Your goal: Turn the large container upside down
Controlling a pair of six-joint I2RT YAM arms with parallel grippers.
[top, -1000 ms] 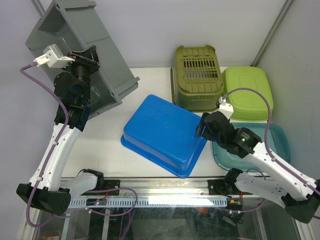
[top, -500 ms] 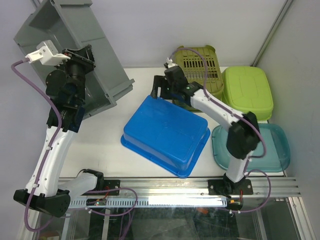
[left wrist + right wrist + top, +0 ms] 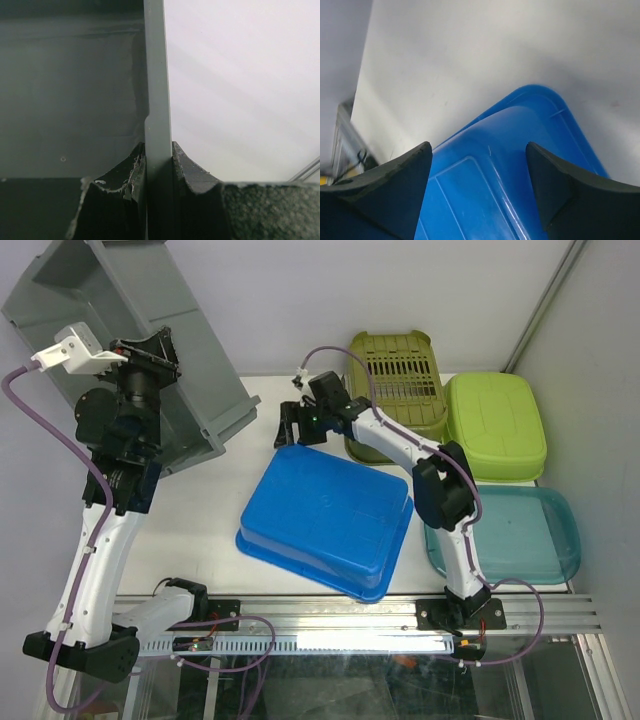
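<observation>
The large grey container (image 3: 105, 315) is lifted off the table at the far left, tilted on its side with its opening facing up and left. My left gripper (image 3: 148, 348) is shut on its rim; in the left wrist view the grey rim (image 3: 157, 90) runs between the closed fingers (image 3: 190, 167). A blue container (image 3: 325, 515) lies upside down at the table's middle. My right gripper (image 3: 293, 426) is open and empty just above its far left corner; in the right wrist view the blue container (image 3: 490, 190) shows between the spread fingers.
An olive slotted basket (image 3: 395, 390) lies upside down at the back. A lime green container (image 3: 495, 425) is to its right. A teal tray (image 3: 520, 535) sits at the right near side. A wall stands behind the grey container.
My left arm raised the grey container higher and to the left. My right arm swung from the blue container's right side to its far left corner. The blue container shifted slightly left.
</observation>
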